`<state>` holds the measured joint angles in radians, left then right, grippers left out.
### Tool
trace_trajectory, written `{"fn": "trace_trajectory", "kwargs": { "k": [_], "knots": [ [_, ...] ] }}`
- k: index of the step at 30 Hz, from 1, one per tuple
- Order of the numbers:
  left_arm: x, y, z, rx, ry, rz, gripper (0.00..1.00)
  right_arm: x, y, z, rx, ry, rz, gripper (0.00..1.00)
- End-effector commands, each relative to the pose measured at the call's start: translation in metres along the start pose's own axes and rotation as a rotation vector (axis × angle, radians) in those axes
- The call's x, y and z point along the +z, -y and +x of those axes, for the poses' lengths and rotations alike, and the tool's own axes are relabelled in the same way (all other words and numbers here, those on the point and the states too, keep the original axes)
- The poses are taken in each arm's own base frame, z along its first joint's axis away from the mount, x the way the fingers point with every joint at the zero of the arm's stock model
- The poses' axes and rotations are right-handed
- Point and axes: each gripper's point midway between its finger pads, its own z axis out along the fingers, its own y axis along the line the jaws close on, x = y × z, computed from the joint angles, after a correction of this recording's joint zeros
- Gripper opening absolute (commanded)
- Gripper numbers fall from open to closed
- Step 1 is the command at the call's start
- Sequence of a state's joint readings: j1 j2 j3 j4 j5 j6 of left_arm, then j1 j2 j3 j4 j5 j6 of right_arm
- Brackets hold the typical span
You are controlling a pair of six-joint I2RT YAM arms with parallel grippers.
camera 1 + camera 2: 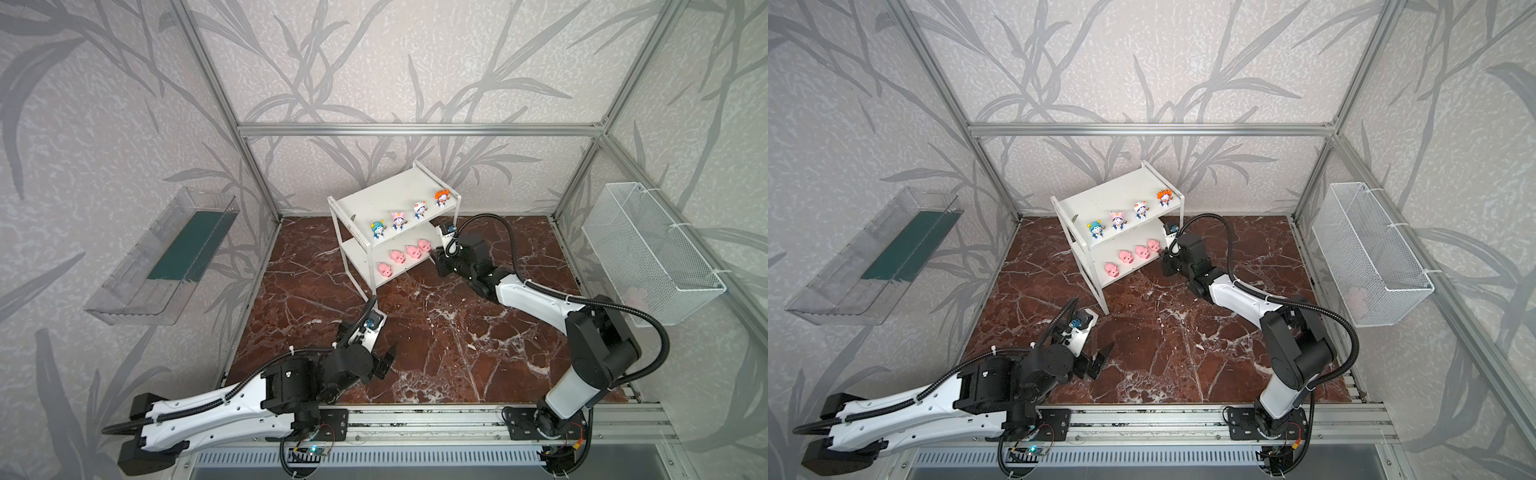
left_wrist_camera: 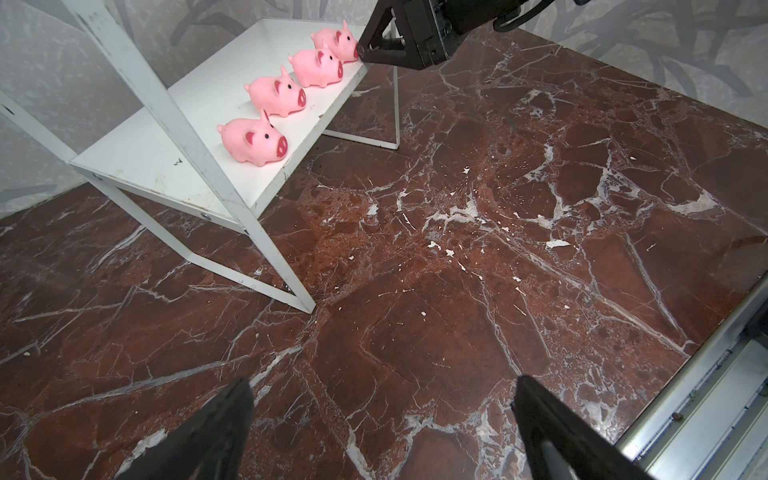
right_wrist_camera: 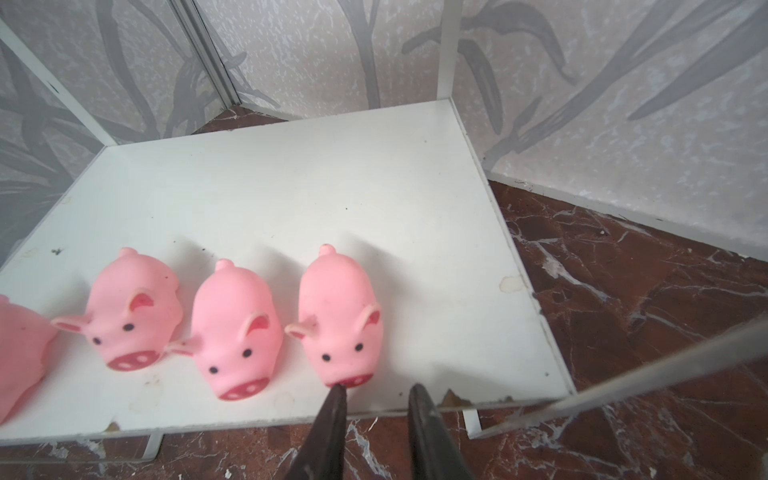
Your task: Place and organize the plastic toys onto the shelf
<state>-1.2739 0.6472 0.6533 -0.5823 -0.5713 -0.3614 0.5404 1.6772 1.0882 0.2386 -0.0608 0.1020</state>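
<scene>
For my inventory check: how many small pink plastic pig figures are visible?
4 pink pigs, in one row on the lower board of the white two-tier shelf. Another may be hidden in the white mesh basket, where something pink shows faintly.

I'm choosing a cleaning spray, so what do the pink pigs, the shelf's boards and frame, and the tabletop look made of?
Pink pigs: likely soft rubber or vinyl, matte, rounded moulded shapes, painted snouts. Shelf boards: smooth white coated board; chipped edges show brown beneath. Frame: white-painted metal, scuffed. Tabletop: reddish-brown marble look, white veins, slight sheen; possibly printed film.
</scene>
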Motion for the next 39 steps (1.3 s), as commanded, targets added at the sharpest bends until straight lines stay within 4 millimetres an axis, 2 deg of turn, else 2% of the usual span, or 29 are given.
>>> {"fn": "trace_trajectory", "kwargs": {
  "k": [1, 8, 13, 17, 20, 23, 26, 30, 33, 35, 39],
  "knots": [
    [0.001, -0.004, 0.0, -0.003, 0.008, -0.021, 0.99, 0.004, -0.001, -0.015, 0.004, 0.034, -0.003, 0.27],
    [0.001, -0.005, 0.001, -0.005, 0.007, -0.024, 0.99, 0.004, -0.001, -0.016, 0.004, 0.036, -0.006, 0.27],
    [-0.001, -0.01, -0.001, -0.011, 0.02, -0.047, 0.99, -0.01, -0.002, -0.019, 0.005, 0.055, -0.003, 0.28],
    [-0.004, -0.028, -0.002, -0.024, 0.042, -0.137, 0.99, -0.028, -0.004, -0.015, 0.003, 0.057, -0.012, 0.29],
    [-0.009, -0.047, -0.001, -0.05, 0.068, -0.225, 0.99, -0.042, -0.003, -0.002, 0.004, 0.036, -0.008, 0.31],
    [-0.013, -0.066, 0.004, -0.084, 0.091, -0.313, 0.99, -0.06, 0.002, 0.013, 0.005, 0.014, 0.02, 0.37],
    [-0.014, -0.083, 0.007, -0.121, 0.093, -0.39, 0.99, -0.08, 0.01, 0.03, -0.006, -0.006, 0.07, 0.47],
    [-0.003, -0.098, 0.011, -0.177, 0.048, -0.445, 0.99, -0.105, 0.028, 0.048, -0.022, -0.056, 0.166, 0.68],
    [0.009, -0.112, 0.015, -0.231, 0.013, -0.491, 0.99, -0.122, 0.042, 0.057, -0.027, -0.078, 0.227, 0.79],
    [0.012, -0.127, 0.021, -0.286, -0.005, -0.54, 0.99, -0.132, 0.052, 0.061, -0.016, -0.089, 0.256, 0.84],
    [0.019, -0.157, 0.033, -0.428, -0.018, -0.621, 0.99, -0.149, 0.088, 0.075, 0.078, -0.108, 0.354, 0.89]
  ]
}}
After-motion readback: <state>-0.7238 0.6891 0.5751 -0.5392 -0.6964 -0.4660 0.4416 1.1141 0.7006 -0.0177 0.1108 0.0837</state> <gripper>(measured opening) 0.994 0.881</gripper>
